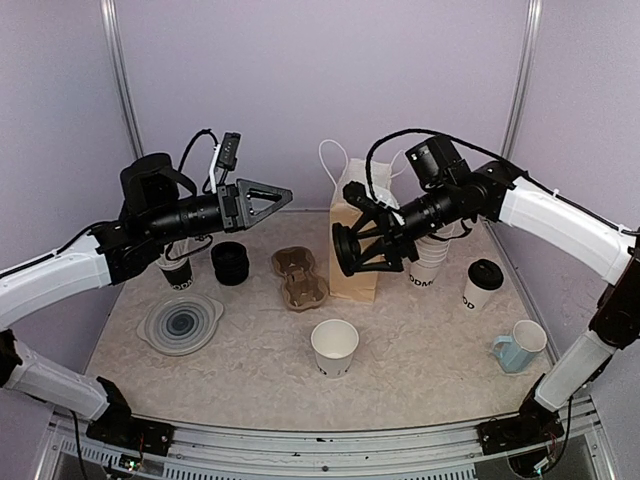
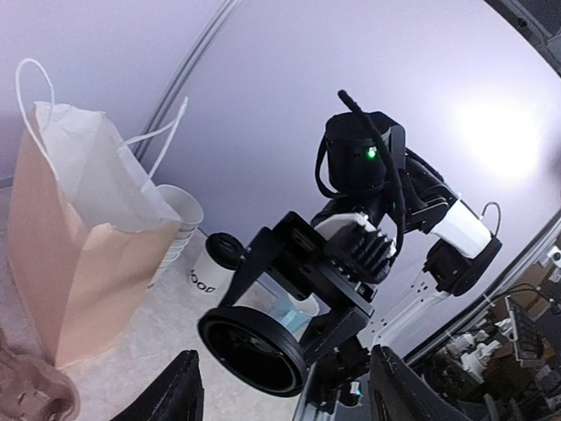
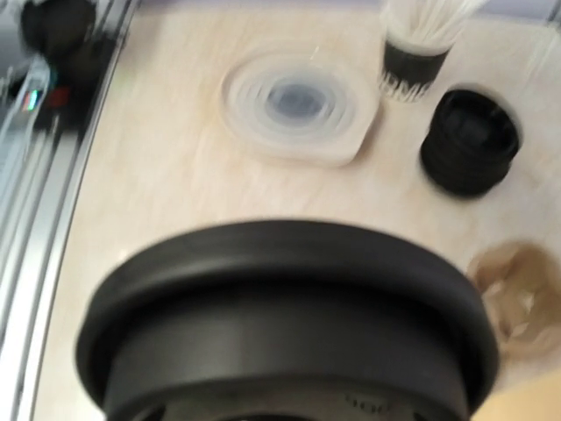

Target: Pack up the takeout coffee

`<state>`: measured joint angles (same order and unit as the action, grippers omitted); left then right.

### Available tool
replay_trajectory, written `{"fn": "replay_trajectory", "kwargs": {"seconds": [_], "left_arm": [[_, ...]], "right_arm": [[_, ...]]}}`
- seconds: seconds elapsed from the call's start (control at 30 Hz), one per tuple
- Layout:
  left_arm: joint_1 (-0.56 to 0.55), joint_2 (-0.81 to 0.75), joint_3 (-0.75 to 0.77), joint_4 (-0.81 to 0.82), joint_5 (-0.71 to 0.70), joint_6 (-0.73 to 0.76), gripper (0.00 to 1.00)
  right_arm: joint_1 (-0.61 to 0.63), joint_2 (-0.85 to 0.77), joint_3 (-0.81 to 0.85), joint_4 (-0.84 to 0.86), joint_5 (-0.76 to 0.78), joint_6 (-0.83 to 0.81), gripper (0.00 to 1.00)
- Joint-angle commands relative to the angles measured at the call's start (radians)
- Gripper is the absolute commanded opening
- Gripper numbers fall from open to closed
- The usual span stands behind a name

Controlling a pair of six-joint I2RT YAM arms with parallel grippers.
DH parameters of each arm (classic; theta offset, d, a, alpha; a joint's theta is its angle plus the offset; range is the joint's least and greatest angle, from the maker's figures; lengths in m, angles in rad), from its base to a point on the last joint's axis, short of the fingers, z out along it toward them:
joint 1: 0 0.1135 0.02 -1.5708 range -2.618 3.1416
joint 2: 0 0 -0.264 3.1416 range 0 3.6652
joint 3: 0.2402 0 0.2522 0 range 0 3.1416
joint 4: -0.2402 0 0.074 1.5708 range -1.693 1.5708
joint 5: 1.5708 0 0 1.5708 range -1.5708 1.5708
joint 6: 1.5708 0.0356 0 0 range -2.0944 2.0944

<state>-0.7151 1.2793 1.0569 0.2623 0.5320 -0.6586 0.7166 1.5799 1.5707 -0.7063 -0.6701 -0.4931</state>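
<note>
Standing white coffee cup, black-lidded, black lettering, right fingers clamped on loose lid, left fingers apart.

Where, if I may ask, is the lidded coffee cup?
In the top view, the lidded coffee cup stands at the right, between the cup stack and the blue mug.

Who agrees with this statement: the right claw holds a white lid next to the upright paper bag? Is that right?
Not quite. The lid in the right claw is black, not white, as the left wrist view shows plainly. The rest stands: it is held next to the upright paper bag.
</note>
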Motion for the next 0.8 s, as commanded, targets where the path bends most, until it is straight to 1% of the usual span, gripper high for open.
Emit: {"fn": "replay_trajectory", "kwargs": {"seconds": [0.0, 0.07, 0.13, 0.23, 0.5, 0.77], "left_arm": [[0.010, -0.062, 0.007, -0.246, -0.138, 0.138, 0.63], [0.018, -0.067, 0.017, -0.295, -0.160, 0.156, 0.63], [0.024, -0.067, 0.026, -0.326, -0.181, 0.167, 0.63], [0.035, -0.056, 0.037, -0.353, -0.203, 0.173, 0.63], [0.042, -0.043, 0.022, -0.342, -0.196, 0.178, 0.63], [0.055, -0.061, 0.006, -0.341, -0.188, 0.180, 0.63]], "right_arm": [[0.004, 0.002, 0.012, -0.308, 0.042, -0.290, 0.69], [0.018, 0.028, 0.020, -0.389, 0.076, -0.344, 0.69], [0.038, 0.047, 0.020, -0.425, 0.121, -0.366, 0.68], [0.059, 0.068, 0.021, -0.434, 0.158, -0.369, 0.69], [0.136, 0.163, 0.073, -0.452, 0.217, -0.340, 0.70], [0.171, 0.232, 0.121, -0.464, 0.259, -0.324, 0.71]]}}
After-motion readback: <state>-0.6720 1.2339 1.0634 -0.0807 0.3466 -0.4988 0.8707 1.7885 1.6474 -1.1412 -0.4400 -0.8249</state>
